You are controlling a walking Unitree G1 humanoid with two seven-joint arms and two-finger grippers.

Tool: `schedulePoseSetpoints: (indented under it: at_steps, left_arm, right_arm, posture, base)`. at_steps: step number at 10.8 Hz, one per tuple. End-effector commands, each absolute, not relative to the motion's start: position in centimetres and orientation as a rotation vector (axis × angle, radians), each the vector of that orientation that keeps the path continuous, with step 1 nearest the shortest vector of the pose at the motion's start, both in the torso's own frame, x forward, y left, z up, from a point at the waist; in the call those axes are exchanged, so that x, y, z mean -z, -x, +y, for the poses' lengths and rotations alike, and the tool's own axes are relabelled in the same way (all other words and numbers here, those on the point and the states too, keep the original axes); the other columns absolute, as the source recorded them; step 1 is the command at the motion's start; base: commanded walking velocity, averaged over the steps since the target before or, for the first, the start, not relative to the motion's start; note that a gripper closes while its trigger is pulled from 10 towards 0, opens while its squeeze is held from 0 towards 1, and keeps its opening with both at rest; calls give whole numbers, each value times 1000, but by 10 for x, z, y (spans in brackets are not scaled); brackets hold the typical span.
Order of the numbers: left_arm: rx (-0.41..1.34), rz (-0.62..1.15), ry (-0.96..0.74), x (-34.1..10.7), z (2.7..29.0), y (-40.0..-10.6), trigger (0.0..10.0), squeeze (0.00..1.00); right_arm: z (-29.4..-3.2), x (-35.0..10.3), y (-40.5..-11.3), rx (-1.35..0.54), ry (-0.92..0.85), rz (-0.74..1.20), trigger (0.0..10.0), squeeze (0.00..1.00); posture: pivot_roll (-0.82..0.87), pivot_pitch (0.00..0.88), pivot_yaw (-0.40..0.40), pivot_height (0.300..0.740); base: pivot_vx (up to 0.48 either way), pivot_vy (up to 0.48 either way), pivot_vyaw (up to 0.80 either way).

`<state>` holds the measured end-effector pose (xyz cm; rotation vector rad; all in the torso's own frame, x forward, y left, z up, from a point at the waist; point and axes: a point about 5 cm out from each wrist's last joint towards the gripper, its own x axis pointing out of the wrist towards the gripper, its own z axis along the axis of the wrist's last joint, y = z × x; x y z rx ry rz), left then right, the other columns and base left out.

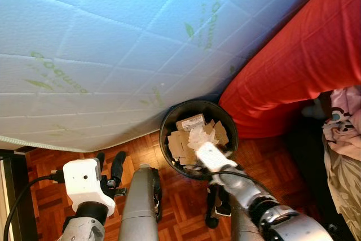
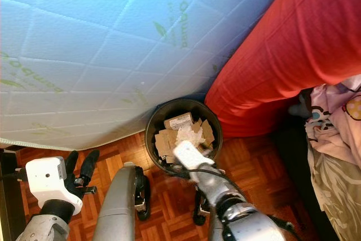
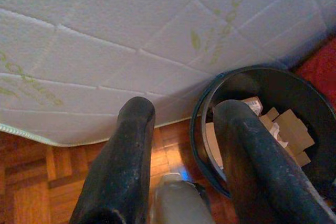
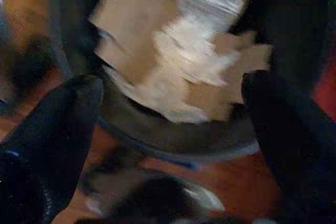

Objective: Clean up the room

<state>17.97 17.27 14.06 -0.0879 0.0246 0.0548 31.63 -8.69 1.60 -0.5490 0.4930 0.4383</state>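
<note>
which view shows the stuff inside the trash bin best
The left eye view: the black bin is seen from above, cardboard scraps sharp. The right eye view matches, the right wrist view is blurred, the left wrist view catches part.

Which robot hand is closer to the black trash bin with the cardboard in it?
The right. The right end effector hangs open just over the near rim of the trash bin. The left end effector is off to the bin's left, above the wooden floor.

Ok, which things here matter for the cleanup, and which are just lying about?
Job:
bin, black, on the wood floor
cardboard scraps and crumpled paper inside it
right gripper, open, above the bin

Lying about:
mattress
red cover
patterned bedding
left gripper, open
</note>
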Motion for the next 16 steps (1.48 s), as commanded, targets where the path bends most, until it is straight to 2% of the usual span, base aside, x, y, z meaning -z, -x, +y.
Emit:
schedulePoseSetpoints:
  at_steps: [1,2,3,4,5,7,10,16]
  left_arm:
    - [-83,66,73,-134,178,-176,10000,0]
    - [-82,67,74,-129,179,-182,10000,0]
    - [-81,66,74,-127,180,-185,10000,0]
    - [-82,66,71,-121,184,-191,10000,0]
    - [-83,70,68,-116,187,-196,10000,0]
    - [-89,87,58,-100,196,-206,10000,0]
    - [-83,117,128,-74,196,-224,10000,0]
    - [-22,88,132,-64,185,-234,10000,0]
  right_arm:
    - [-85,-5,-305,-454,473,537,10000,0]
    - [-95,-18,-317,-320,158,486,10000,0]
    - [-100,-20,-320,-287,112,468,10000,0]
    - [-130,-26,-324,-147,-18,408,10000,0]
    - [-144,-24,-322,-96,-41,399,10000,0]
    - [-177,-8,-303,36,-130,399,10000,0]
    - [-165,7,-283,-31,-150,393,10000,0]
    - [-155,12,-279,-55,-179,430,10000,0]
  posture:
    - [380,579,29,642]
    - [356,545,21,642]
    - [353,540,20,642]
    - [322,495,9,642]
    - [305,467,2,642]
    - [263,390,-11,642]
    - [202,299,-16,642]
    - [193,254,-15,642]
  base:
    - [0,0,0]
    - [0,0,0]
    - [0,0,0]
    - [0,0,0]
    - [0,0,0]
    - [0,0,0]
    - [0,0,0]
    - [0,0,0]
